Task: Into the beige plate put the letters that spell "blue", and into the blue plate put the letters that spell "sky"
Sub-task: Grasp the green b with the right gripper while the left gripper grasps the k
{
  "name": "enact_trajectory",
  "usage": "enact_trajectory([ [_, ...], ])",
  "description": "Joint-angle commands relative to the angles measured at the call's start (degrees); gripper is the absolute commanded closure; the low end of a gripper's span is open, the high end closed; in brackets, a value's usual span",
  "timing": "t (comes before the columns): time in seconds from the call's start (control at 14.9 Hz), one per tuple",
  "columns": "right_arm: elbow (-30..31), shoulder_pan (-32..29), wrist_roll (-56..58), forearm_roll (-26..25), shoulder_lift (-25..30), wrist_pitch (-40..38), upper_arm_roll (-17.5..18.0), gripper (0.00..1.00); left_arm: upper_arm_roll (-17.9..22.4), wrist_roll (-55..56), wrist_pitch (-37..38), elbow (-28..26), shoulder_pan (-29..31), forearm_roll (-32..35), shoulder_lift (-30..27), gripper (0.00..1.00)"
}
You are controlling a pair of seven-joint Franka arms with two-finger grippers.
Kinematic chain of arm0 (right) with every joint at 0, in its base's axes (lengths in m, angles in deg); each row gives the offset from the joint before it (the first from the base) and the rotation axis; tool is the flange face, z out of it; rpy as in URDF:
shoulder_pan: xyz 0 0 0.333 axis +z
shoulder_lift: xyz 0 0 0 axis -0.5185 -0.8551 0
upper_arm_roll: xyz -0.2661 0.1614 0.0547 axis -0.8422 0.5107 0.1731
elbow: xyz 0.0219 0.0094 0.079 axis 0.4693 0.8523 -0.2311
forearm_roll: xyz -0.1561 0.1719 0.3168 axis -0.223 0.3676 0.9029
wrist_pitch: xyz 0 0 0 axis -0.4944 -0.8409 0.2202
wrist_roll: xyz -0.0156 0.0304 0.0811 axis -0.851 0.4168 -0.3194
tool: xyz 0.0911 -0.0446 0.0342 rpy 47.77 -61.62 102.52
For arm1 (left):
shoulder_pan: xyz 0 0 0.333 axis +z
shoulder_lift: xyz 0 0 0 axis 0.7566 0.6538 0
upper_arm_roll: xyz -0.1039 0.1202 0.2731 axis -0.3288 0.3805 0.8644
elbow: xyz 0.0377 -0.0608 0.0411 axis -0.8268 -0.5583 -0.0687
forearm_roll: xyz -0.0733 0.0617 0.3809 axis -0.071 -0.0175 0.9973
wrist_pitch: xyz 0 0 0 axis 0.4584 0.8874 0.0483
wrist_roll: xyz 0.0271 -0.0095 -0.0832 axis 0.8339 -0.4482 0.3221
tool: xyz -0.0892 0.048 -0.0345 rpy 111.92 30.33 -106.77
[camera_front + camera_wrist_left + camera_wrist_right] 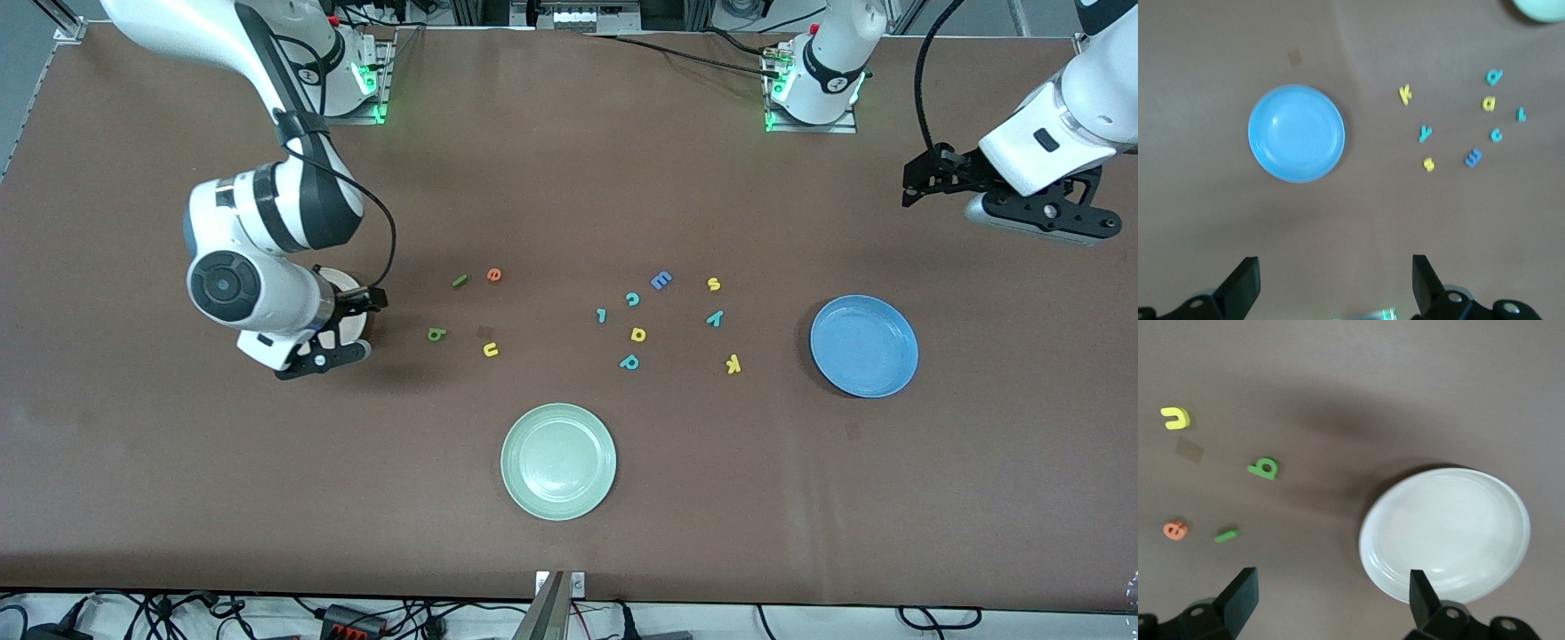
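Right gripper [342, 333]: fingers wide, empty, hovering over the beige plate [1445, 533] at the right arm's end of the worktop; green "b" [436, 334], "l" [460, 281], orange "e" [494, 275], yellow "u" [490, 349] lie just beside that plate, toward the middle; right arm nearer. Left gripper [933, 182]: wide, empty, aloft at the left arm's end; "s" [713, 284], "y" [715, 318], "k" [733, 363] beside the blue plate [864, 346].

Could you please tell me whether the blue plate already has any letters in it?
Empty. The blue plate shows only its bare inside in both views, while the yellow s, teal y and yellow k lie on the table beside it.
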Motion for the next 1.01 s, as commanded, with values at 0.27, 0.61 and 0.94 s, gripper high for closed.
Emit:
enact_trajectory([
  [0.27,-0.1,4.5,-3.6,1.4,-5.2,4.4,-0.3,0.00,-0.1,-2.0,4.0,14.3,0.1,-0.2,13.4,0.00],
  [0.61,-0.1,5.9,-6.3,1.4,-9.1,8.9,-0.3,0.00,-0.5,4.6,-4.0,13.1,-2.7,-0.6,18.9,0.00],
  [0.94,0.0,8.7,-13.1,1.4,-11.4,11.0,-0.3,0.05,-0.6,12.3,-14.3,11.0,-4.4,-1.5,25.1,0.00],
])
